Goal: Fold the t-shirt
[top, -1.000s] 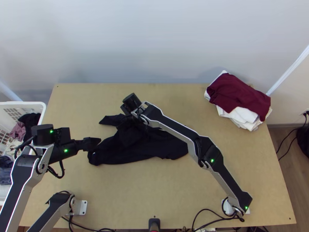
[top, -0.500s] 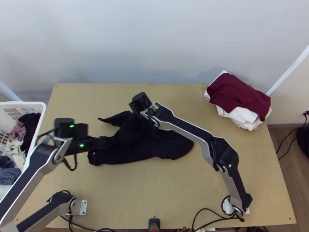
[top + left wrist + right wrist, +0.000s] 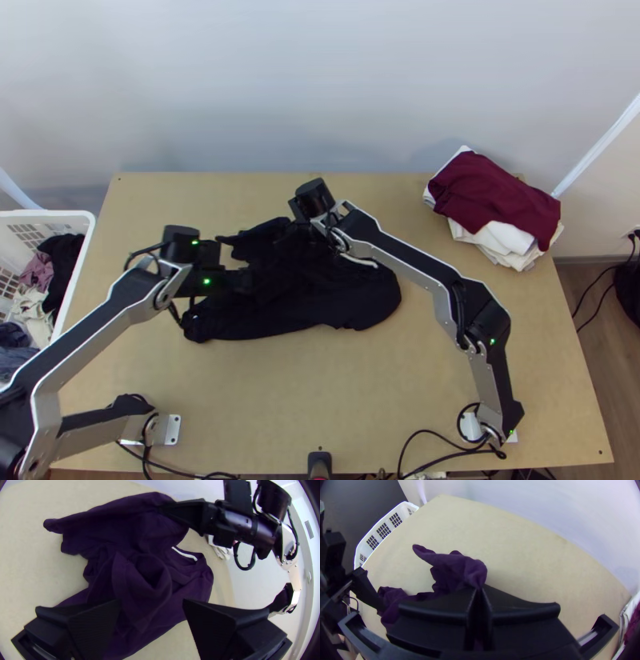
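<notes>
The black t-shirt (image 3: 304,300) lies bunched on the table left of centre, its white neck strip near the right gripper. My right gripper (image 3: 294,226) is at the shirt's far side; in the right wrist view the right gripper (image 3: 479,591) is shut on a bit of the shirt (image 3: 456,566), which rises to its fingertips. My left gripper (image 3: 250,280) is over the shirt's left part. In the left wrist view the left gripper (image 3: 151,603) stands open, its fingers wide apart above the crumpled shirt (image 3: 143,570), with no cloth between the tips that I can make out.
A stack of folded clothes (image 3: 496,196), dark red on white, lies at the table's far right corner. The white basket (image 3: 72,214) with loose clothes stands off the left edge. Bare wood of the table (image 3: 320,384) shows in front of the shirt.
The left gripper has moved right, from the shirt's left edge to over it. The right gripper has shifted right with the cloth, drawing the shirt's far part rightward and uncovering the white strip.
</notes>
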Action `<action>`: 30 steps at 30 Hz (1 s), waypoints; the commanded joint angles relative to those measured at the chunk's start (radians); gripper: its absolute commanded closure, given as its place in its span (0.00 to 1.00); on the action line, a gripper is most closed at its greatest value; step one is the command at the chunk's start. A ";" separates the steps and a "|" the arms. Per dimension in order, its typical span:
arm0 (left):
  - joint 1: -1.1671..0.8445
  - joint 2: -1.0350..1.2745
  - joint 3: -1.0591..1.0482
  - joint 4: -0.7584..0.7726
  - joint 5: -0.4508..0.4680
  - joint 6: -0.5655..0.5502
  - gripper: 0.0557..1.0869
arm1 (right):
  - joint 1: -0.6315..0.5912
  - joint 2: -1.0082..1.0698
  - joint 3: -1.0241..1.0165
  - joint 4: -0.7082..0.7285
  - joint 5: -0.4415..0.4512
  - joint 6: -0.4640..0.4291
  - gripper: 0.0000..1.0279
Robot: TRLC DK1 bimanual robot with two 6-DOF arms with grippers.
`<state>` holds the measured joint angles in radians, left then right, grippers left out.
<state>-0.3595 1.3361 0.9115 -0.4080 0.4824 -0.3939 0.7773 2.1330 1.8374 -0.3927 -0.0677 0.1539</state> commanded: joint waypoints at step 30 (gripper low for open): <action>0.281 -0.034 0.294 -0.068 -0.045 0.072 0.96 | -0.228 -0.216 -0.023 0.017 0.011 0.049 0.97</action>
<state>-0.1287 1.3365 1.1198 -0.4431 0.4397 -0.3630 0.5835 1.9869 1.8050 -0.3893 -0.0673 0.1837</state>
